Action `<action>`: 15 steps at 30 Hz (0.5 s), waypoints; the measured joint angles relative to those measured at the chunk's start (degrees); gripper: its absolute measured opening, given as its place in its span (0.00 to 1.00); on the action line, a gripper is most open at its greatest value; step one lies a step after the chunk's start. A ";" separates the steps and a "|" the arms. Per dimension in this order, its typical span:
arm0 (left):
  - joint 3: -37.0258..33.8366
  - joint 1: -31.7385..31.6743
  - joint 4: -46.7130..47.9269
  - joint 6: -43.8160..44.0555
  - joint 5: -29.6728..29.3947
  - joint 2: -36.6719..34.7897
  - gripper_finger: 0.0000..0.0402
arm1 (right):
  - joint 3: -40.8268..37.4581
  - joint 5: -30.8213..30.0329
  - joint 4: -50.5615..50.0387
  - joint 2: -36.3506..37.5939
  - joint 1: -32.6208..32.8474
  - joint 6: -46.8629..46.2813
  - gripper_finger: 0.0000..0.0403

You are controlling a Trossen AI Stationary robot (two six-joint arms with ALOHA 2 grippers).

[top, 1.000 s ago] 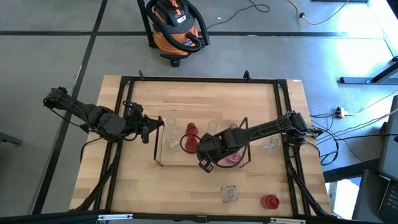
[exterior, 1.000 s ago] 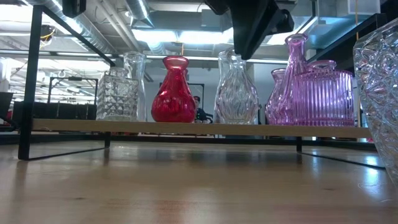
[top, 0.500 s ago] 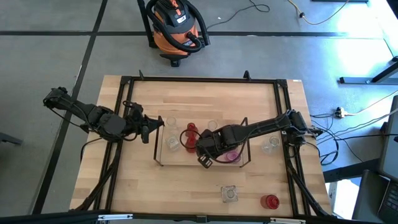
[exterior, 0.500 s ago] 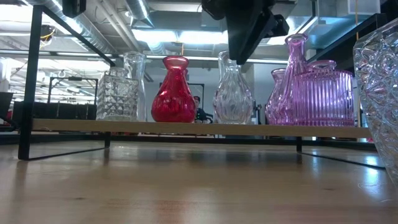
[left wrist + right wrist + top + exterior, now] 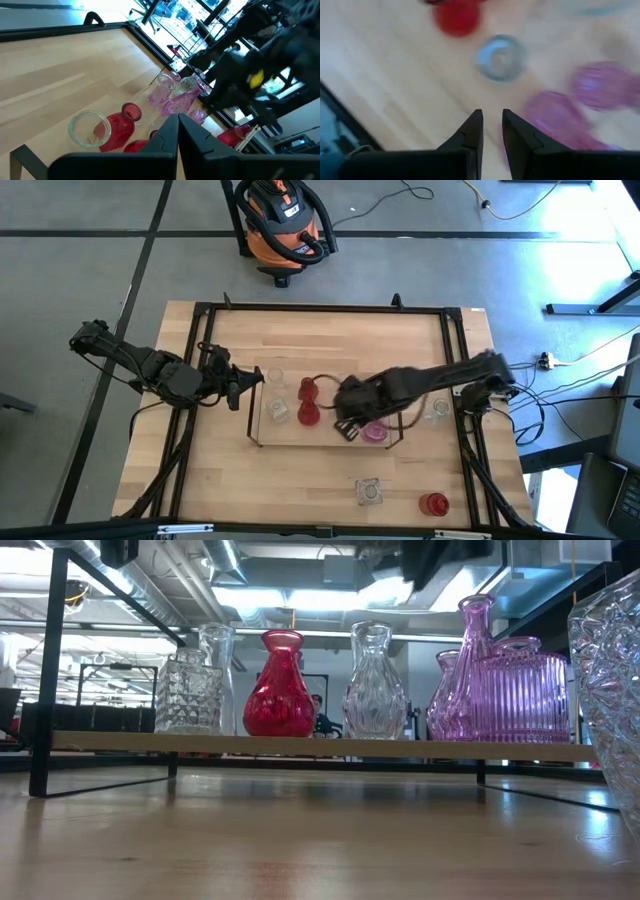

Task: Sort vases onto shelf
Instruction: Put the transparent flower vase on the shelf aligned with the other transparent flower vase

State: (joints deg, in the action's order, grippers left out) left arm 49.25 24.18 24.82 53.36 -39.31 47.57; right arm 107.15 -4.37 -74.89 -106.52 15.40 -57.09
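Now the right gripper [image 5: 349,430] has let go: half a second ago it stood directly over the clear ribbed vase [image 5: 375,682] in the low view, and in this moment that vase stands alone and upright on the shelf [image 5: 300,746], between the red vase [image 5: 279,686] and the pink vases [image 5: 498,680], with only a dark blur of the arm high above it. From the high view, the right arm has swung back toward the shelf's right end and its outline is smeared by motion. Its own wrist view looks down past two fingers [image 5: 470,132] set narrowly apart with nothing between them, onto a clear vase mouth and blurred red and pink ones below. So one more vase appears placed.

The left gripper [image 5: 243,387] waits just off the shelf's left end, its fingers nearly together and empty.

Off the shelf, a square clear jar [image 5: 370,492] and a red jar [image 5: 433,504] sit near the table's [image 5: 330,340] front edge, and a clear vase [image 5: 436,412] stands by its right edge, so the sorting seems unfinished.
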 joint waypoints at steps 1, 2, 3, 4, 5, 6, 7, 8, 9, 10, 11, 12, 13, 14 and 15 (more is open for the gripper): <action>0.00 0.00 0.00 -0.02 0.00 0.00 0.00 | 0.00 -1.50 -2.36 1.52 0.00 -0.39 0.14; 0.00 0.00 0.02 -0.02 0.00 0.00 0.00 | 0.04 -3.40 -5.12 3.01 0.02 -1.03 0.14; 0.00 0.00 0.00 -0.04 0.01 0.00 0.00 | 0.04 -5.44 -8.00 4.58 0.02 -1.54 0.14; 0.00 0.00 0.02 -0.08 0.02 0.00 0.00 | 0.04 -7.73 -11.01 6.14 0.02 -2.24 0.14; 0.00 0.00 0.02 -0.10 0.02 0.00 0.00 | 0.07 -9.94 -13.50 7.60 0.02 -2.98 0.14; 0.01 0.00 0.00 -0.14 0.02 0.00 0.00 | 0.07 -11.71 -15.41 9.19 0.00 -3.81 0.14; 0.02 0.00 0.00 -0.19 0.02 0.00 0.00 | -0.10 -13.03 -15.59 10.70 -0.03 -4.34 0.14; 0.02 0.00 0.00 -0.30 0.02 0.00 0.00 | -0.81 -13.79 -14.64 12.51 -0.09 -4.52 0.14; 0.02 0.00 0.00 -0.42 0.02 0.00 0.00 | -1.89 -14.36 -14.37 14.60 -0.09 -5.69 0.14; 0.02 0.00 0.00 -0.48 0.02 0.00 0.00 | -2.97 -15.08 -15.13 16.10 -0.09 -7.20 0.14; 0.03 0.00 0.00 -0.48 0.02 0.00 0.00 | -4.40 -15.69 -15.38 17.77 -0.17 -8.76 0.14; 0.04 0.00 -0.04 -0.48 0.04 0.00 0.00 | -6.62 -16.08 -14.82 19.70 -0.14 -9.57 0.14; 0.04 0.01 -0.01 -0.48 0.04 0.00 0.00 | -9.53 -16.05 -14.69 21.82 -0.01 -10.69 0.14; 0.04 0.01 -0.04 -0.49 0.10 -0.02 0.00 | -12.62 -15.89 -15.22 23.72 -0.01 -13.04 0.14; 0.04 0.00 -0.09 -0.51 0.35 -0.02 0.00 | -15.62 -15.54 -15.27 25.46 -0.01 -15.44 0.14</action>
State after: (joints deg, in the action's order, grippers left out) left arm 49.30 24.18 24.73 52.85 -38.96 47.55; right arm 91.53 -19.91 -90.16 -81.06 15.39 -72.54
